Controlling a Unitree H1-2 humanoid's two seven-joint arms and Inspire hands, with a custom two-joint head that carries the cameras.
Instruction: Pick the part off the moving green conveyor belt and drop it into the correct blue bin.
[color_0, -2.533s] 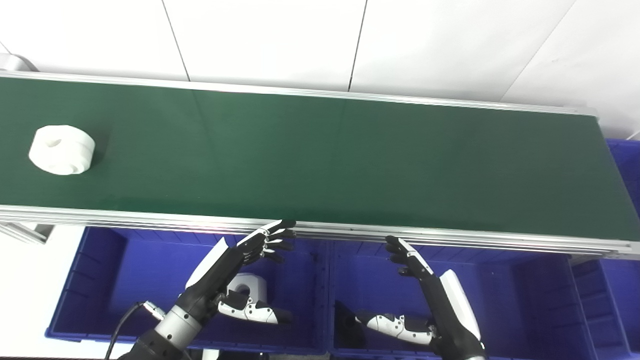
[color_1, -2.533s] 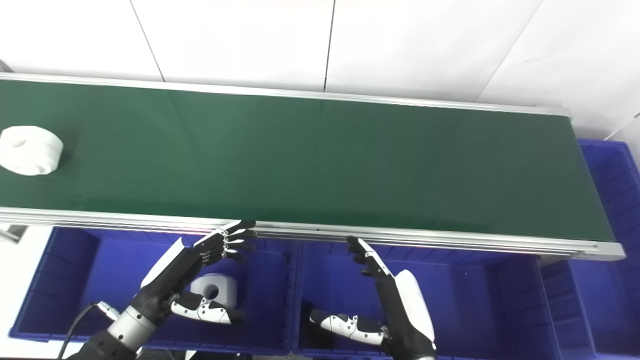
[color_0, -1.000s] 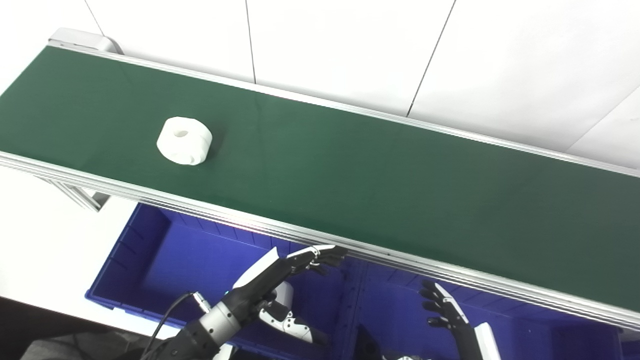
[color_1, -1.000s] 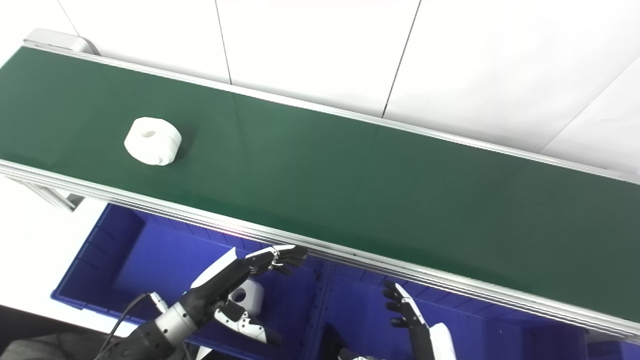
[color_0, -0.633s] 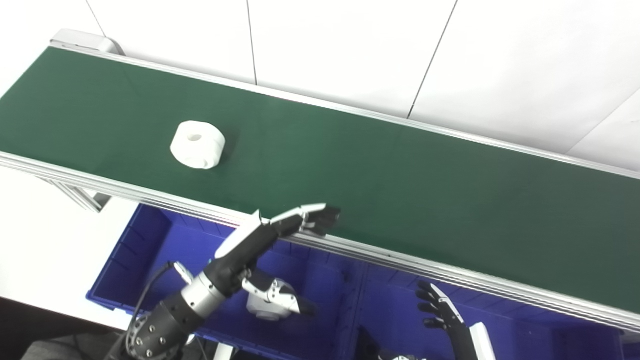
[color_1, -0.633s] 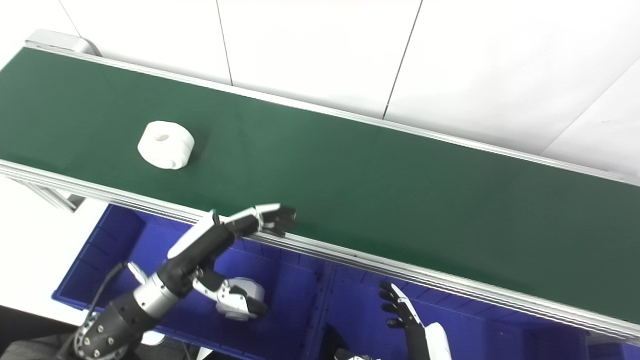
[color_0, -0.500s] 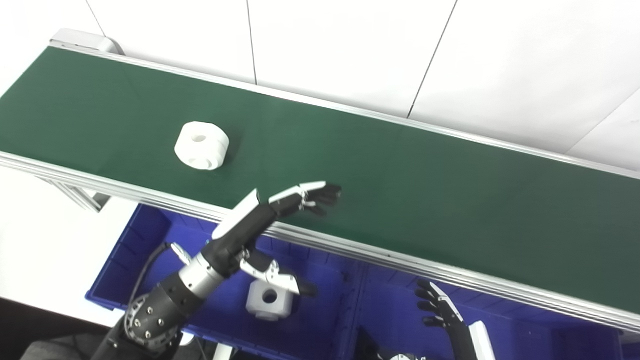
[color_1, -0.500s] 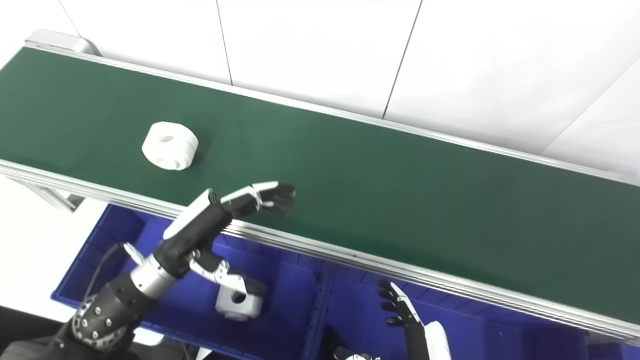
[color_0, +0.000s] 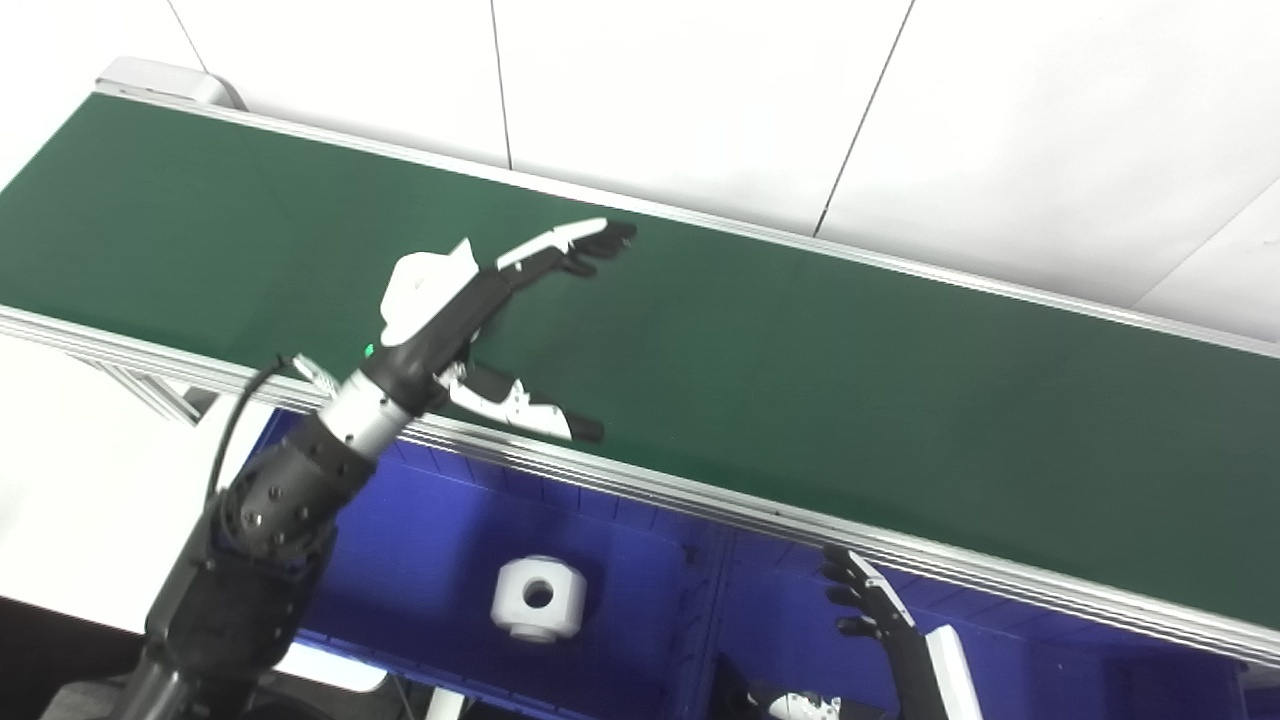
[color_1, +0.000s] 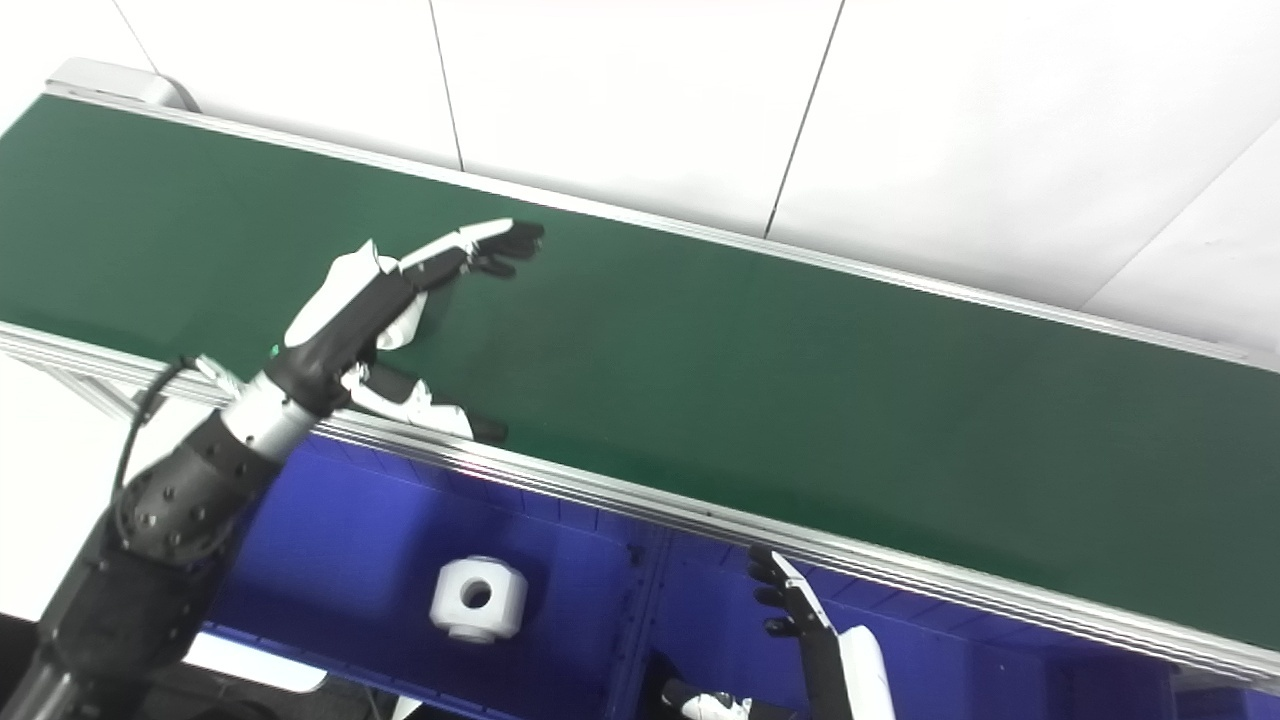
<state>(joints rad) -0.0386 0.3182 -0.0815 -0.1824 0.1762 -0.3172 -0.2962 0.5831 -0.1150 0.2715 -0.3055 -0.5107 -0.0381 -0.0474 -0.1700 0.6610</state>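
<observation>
The green conveyor belt (color_0: 820, 380) runs from upper left to lower right. My left hand (color_0: 470, 300) is open above it, fingers (color_0: 565, 240) stretched toward the far rail and thumb (color_0: 520, 412) spread toward the near rail. The round white part is almost wholly hidden under this hand; a white sliver (color_1: 408, 322) shows between palm and thumb in the right eye view. I cannot tell if the hand touches it. My right hand (color_0: 875, 605) is open, low below the near rail over the middle blue bin (color_0: 780, 610).
The left blue bin (color_0: 420, 510) under the near rail holds a white blocky part with a hole (color_0: 537, 597). The belt's aluminium near rail (color_0: 700, 500) lies between belt and bins. A white wall stands behind the belt.
My left hand rose from the left bin, crossed the near rail and reached up-left over the part, which rode rightward along the belt. The camera turned left earlier. The right hand barely moved.
</observation>
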